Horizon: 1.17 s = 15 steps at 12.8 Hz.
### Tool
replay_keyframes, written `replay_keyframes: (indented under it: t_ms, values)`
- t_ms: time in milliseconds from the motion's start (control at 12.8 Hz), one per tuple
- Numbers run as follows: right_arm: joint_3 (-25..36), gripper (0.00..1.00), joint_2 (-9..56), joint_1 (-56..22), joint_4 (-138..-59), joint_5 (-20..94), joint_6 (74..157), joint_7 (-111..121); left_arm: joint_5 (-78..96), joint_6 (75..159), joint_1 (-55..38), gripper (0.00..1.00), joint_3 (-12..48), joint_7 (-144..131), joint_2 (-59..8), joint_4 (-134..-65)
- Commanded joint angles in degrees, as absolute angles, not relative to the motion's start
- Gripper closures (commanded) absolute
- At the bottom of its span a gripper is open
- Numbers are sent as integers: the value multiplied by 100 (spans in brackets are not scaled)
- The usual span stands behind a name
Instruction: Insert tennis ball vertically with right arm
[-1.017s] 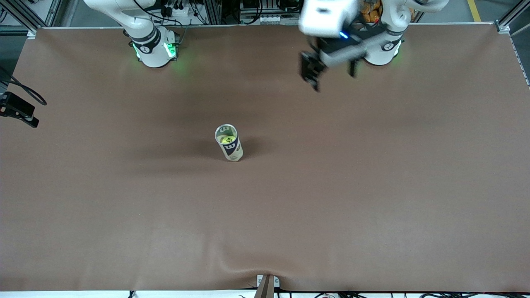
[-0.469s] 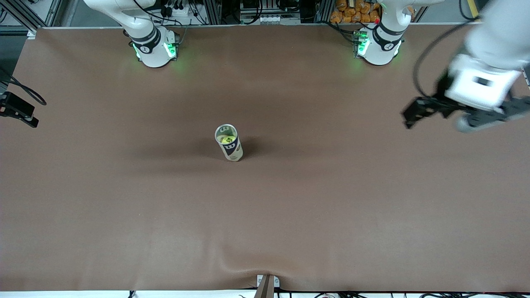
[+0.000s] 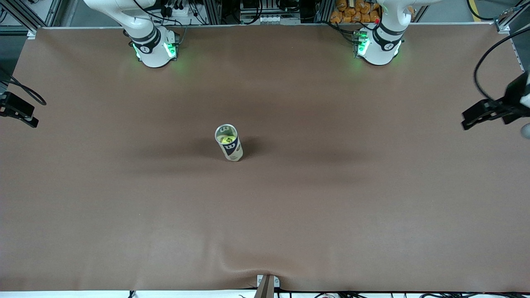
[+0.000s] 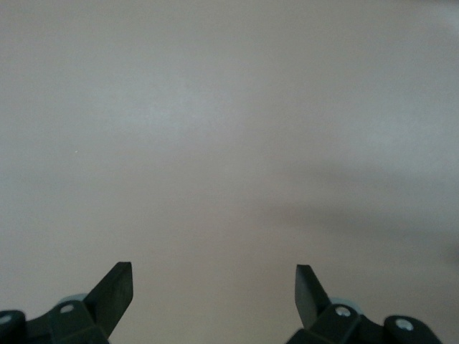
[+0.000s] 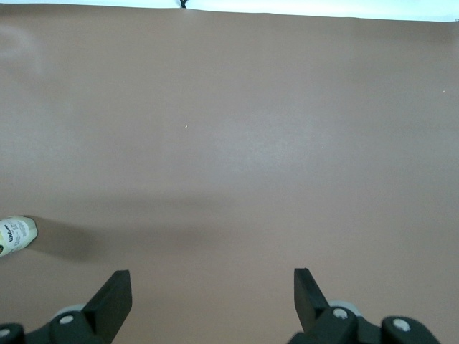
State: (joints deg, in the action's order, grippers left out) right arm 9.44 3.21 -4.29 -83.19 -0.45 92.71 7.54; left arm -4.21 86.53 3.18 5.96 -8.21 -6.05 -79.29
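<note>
A white Wilson tennis-ball can (image 3: 229, 145) stands upright at the middle of the brown table, open top up. A yellow-green tennis ball (image 3: 227, 140) sits inside it. The can's base also shows in the right wrist view (image 5: 14, 236). My right gripper (image 3: 20, 111) hangs over the table's edge at the right arm's end, well away from the can; it is open and empty (image 5: 212, 285). My left gripper (image 3: 476, 116) is over the table's edge at the left arm's end, open and empty (image 4: 214, 285).
The brown mat (image 3: 331, 207) covers the whole table, with a small wrinkle at its edge nearest the front camera (image 3: 248, 265). The arm bases (image 3: 154, 49) (image 3: 379, 47) stand along the edge farthest from that camera.
The left arm has swung from above the table near its base out to the left arm's end of the table. The right gripper, the can and the ball have not moved.
</note>
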Motion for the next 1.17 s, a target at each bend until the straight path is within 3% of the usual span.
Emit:
replay_keyframes:
  t_ms: [0, 313, 1095]
  values:
    - [879, 0, 325, -343, -8262, -123, 9255, 826, -281, 8666, 431, 0, 510, -580, 69, -8621]
    - [879, 0, 325, -395, -8262, -132, 9255, 826, -149, 8657, 475, 0, 273, -97, 447, -9078]
    - [852, 0, 334, -544, -8200, -105, 9219, 791, 193, 8218, 283, 0, 334, 106, 475, -8991]
